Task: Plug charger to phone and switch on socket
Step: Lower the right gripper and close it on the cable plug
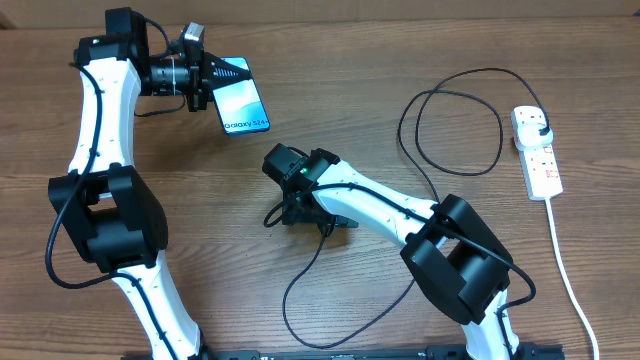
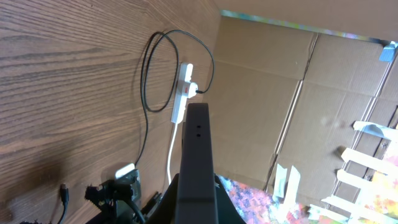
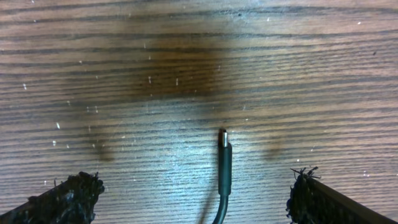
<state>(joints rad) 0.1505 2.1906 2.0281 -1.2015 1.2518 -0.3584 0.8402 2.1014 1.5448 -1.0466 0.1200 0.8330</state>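
Right pincer (image 3: 194, 194): wide open, empty, low over the desk (image 3: 124, 74).
Charger tip (image 3: 224, 142): flat on the desk between its fingers, long axis pointing straight ahead.
Phone (image 1: 245, 107): well beyond it, clamped in the left pincer (image 1: 228, 76).

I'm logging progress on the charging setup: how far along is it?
Done: the cable's plug sits in the power strip. In hand: the left gripper is shut on the phone; the right gripper hangs open around the connector tip, which lies on the table ungrasped. Left: grasp the tip, plug it into the phone, switch the strip on.
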